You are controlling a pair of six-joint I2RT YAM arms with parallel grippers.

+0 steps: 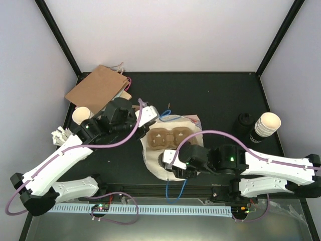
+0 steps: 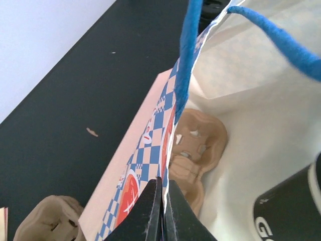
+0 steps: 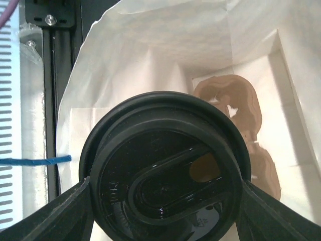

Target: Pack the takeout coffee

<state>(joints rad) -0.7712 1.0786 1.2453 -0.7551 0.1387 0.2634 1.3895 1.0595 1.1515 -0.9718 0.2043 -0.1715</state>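
Note:
A takeout coffee cup with a black lid fills the right wrist view. My right gripper is shut on it, one finger on each side, holding it over the open blue-and-white checked bag. A brown cardboard cup carrier lies on the bag's floor. In the top view my right gripper is at the bag's near side. My left gripper is shut on the bag's checked wall, holding the mouth open; it shows at the bag's far left corner.
A stack of cream cups and a stack of black lids stand at the right. A brown paper bag, another stack of cream cups and spare carriers lie at the left. Blue bag handles hang near my left gripper.

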